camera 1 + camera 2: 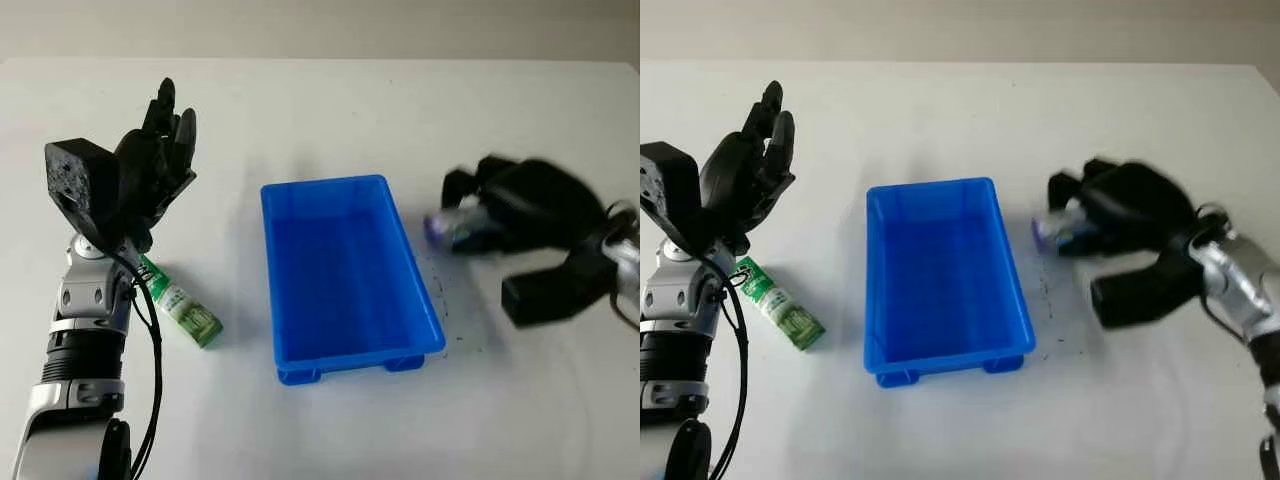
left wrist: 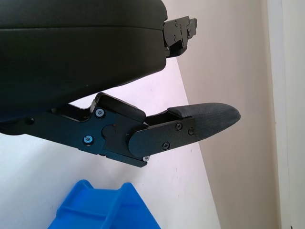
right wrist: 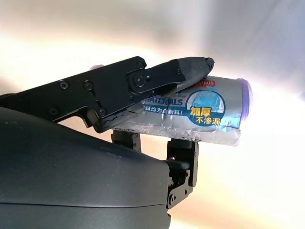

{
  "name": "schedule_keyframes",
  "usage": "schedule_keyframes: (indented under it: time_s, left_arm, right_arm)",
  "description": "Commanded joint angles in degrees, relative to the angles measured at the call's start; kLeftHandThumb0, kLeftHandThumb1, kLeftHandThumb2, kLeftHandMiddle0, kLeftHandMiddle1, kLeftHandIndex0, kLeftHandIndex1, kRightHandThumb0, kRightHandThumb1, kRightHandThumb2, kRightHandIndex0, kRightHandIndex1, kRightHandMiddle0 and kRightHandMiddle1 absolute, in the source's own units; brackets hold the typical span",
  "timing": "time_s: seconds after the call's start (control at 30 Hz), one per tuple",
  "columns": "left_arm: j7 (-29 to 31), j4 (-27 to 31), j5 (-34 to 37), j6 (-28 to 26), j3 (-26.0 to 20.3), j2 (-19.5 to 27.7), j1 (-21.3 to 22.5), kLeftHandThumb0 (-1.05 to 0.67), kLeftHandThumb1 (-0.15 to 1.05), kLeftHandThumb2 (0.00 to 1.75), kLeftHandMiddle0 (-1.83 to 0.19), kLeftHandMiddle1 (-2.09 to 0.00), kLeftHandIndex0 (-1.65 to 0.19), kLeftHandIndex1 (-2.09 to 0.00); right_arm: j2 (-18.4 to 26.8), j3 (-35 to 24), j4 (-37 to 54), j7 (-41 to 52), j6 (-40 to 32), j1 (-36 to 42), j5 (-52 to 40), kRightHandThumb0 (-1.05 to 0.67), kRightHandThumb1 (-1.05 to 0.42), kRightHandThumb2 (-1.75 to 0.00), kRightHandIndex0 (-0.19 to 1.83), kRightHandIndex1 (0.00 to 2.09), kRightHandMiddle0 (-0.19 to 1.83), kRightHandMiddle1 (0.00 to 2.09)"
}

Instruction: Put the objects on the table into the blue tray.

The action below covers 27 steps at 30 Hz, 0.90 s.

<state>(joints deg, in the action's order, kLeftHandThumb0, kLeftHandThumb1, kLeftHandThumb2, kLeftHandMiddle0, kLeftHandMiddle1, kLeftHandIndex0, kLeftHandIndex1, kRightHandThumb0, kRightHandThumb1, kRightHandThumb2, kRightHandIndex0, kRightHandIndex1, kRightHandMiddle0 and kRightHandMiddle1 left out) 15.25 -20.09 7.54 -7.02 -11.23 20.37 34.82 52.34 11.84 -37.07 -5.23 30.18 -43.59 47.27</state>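
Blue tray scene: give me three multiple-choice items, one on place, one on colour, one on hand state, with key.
1. Where is the green packet?
A. in the tray
B. on the table, on the left hand's side of the tray
C. in the right hand

2. What colour is the tray?
A. red
B. white
C. blue

3. What is the right hand doing?
A. holding a silver roll
B. open over the tray
C. pressing on the green packet

Key: 1 B, the packet lies beside the tray below the raised, open left hand. 2 C, its walls are blue. 3 A, fingers close on the silver roll.
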Motion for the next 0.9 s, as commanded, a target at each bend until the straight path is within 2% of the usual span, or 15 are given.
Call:
schedule_keyframes:
  time_s: [0.0,0.17,0.3,0.37,0.5,0.57,0.67,0.87]
  left_arm:
    - [0.33,-0.06,0.13,0.29,0.23,0.48,0.57,-0.76,1.05,0.66,0.19,0.00,0.19,0.00]
    - [0.03,0.74,-0.12,-0.17,0.31,0.43,0.26,-0.76,1.05,0.67,0.19,0.00,0.19,0.00]
    - [-0.20,1.61,0.02,-0.78,0.27,0.27,-0.11,-0.75,1.05,0.68,0.19,0.00,0.19,0.00]
    - [-0.33,1.81,-0.22,-0.86,0.43,0.33,-0.19,-0.75,1.05,0.69,0.19,0.00,0.19,0.00]
    - [-1.02,2.06,-0.22,-1.31,0.47,0.07,-0.25,-0.77,1.05,0.67,0.19,0.00,0.19,0.00]
    - [-1.07,2.06,-0.30,-1.32,0.61,0.21,-0.31,-0.77,1.05,0.67,0.19,0.00,0.19,0.00]
    - [-1.34,2.14,-0.24,-1.31,0.50,0.12,-0.40,-0.77,1.05,0.67,0.19,0.00,0.19,0.00]
    - [-1.34,2.56,-0.05,-1.69,0.56,0.11,-0.58,-0.79,1.05,0.65,0.19,0.00,0.19,0.00]
  right_arm:
    - [1.18,-0.31,-2.14,-1.53,-0.72,-5.01,0.40,-0.53,-1.05,-0.20,0.66,2.09,0.46,2.09]
    - [-0.39,0.83,-6.88,-5.10,-1.08,-14.40,0.11,-0.59,-1.05,-0.15,0.88,2.09,0.67,2.09]
    - [-4.09,-0.20,-6.08,-2.41,1.86,-16.70,-6.73,-0.56,-1.05,-0.10,0.95,2.09,0.76,2.09]
    - [-6.19,-0.24,-3.04,-0.55,2.05,-16.09,-9.39,-0.52,-1.05,-0.09,0.96,2.08,0.77,2.06]
    - [-11.37,0.28,9.47,4.47,-1.25,-11.29,-12.44,-0.46,-1.05,-0.07,0.94,2.08,0.76,1.94]
    - [-13.50,0.98,15.62,8.64,-2.25,-8.52,-14.71,-0.44,-1.05,-0.12,0.96,2.09,0.73,2.05]
    - [-15.80,2.35,23.26,14.17,-2.63,-4.83,-16.78,-0.45,-1.05,-0.19,0.96,2.09,0.71,2.09]
    - [-17.50,3.59,30.40,22.59,-1.99,-0.43,-20.44,-0.50,-1.05,-0.27,1.00,2.09,0.70,2.09]
